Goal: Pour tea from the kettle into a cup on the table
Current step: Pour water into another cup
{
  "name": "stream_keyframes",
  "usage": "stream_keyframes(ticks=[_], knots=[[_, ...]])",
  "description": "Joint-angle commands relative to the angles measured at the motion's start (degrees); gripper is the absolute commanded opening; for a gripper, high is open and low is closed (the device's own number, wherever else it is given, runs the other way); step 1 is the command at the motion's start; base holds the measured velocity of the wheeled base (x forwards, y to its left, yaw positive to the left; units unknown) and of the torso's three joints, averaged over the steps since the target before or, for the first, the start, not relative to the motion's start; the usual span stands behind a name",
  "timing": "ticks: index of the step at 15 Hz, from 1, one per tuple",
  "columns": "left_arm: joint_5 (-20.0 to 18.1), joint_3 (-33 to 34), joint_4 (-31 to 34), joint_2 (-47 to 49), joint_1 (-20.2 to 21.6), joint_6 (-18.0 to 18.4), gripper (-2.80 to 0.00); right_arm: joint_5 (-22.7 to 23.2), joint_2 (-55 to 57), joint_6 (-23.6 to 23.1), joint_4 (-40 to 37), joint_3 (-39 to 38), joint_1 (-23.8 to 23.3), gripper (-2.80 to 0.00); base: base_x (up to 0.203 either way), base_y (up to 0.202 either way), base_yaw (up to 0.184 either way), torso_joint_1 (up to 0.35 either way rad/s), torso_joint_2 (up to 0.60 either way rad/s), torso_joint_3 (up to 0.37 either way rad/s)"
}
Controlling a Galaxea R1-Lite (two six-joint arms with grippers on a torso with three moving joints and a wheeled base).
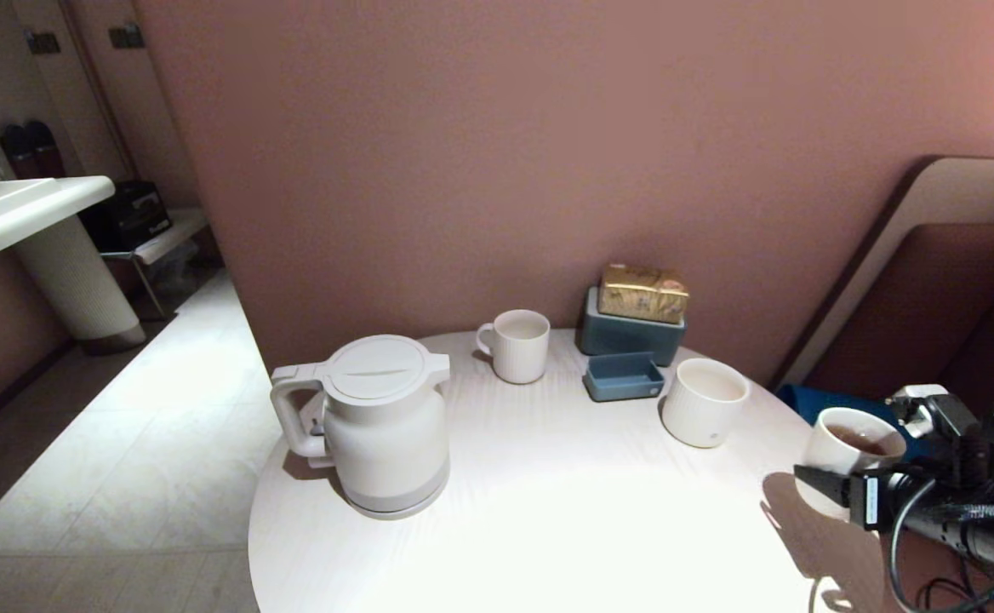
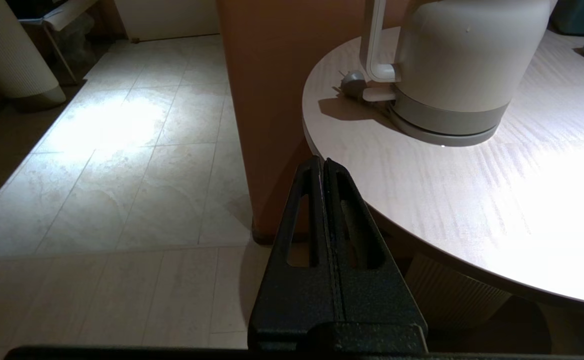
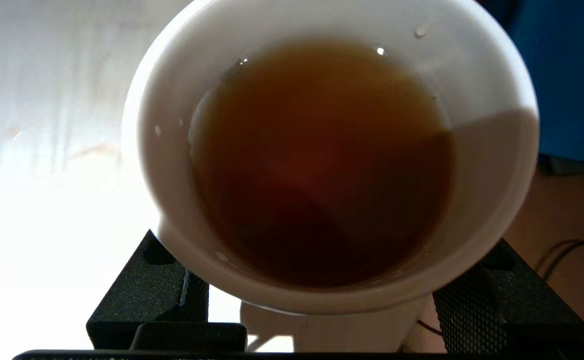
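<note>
The white kettle (image 1: pixel 386 426) (image 2: pixel 462 65) stands lid-shut on the left part of the round white table (image 1: pixel 548 528) (image 2: pixel 472 200). At the table's right edge my right gripper (image 1: pixel 846 477) (image 3: pixel 322 300) is shut on the small white cup (image 1: pixel 833 455) (image 3: pixel 497 100), one finger on each side of its body. Reddish-brown tea (image 1: pixel 856 439) (image 3: pixel 322 165) fills much of the cup. My left gripper (image 2: pixel 323 162) is shut and empty, parked high beside the table's left edge, short of the kettle.
A white mug with a handle (image 1: pixel 518 345), a wider ribbed cup (image 1: pixel 704 400), a small blue tray (image 1: pixel 623 376) and a blue-grey box (image 1: pixel 631 335) topped by a gold packet (image 1: pixel 642 292) line the table's far side against the wall. A sink (image 1: pixel 12 213) stands far left.
</note>
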State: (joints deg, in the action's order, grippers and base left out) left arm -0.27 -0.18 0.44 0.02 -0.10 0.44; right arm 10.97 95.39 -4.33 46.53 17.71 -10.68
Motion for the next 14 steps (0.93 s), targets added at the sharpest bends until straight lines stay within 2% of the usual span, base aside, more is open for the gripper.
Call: stream_keyframes(ticks=[1, 6, 14], knots=[[0.0, 0.01, 0.0, 0.06, 0.01, 0.0, -2.8, 0.03, 0.17, -0.2, -3.13, 4.53, -1.63, -2.8, 0.0, 0.0, 0.0, 0.0, 0.0, 0.0], [0.0, 0.01, 0.0, 0.06, 0.01, 0.0, -2.8, -1.41, 3.97, -6.84, -12.6, 18.13, -2.52, -2.8, 0.0, 0.0, 0.0, 0.0, 0.0, 0.0], [0.0, 0.01, 0.0, 0.06, 0.01, 0.0, -2.8, -1.56, 13.36, -6.53, -14.09, 29.21, -1.63, -2.8, 0.0, 0.0, 0.0, 0.0, 0.0, 0.0]])
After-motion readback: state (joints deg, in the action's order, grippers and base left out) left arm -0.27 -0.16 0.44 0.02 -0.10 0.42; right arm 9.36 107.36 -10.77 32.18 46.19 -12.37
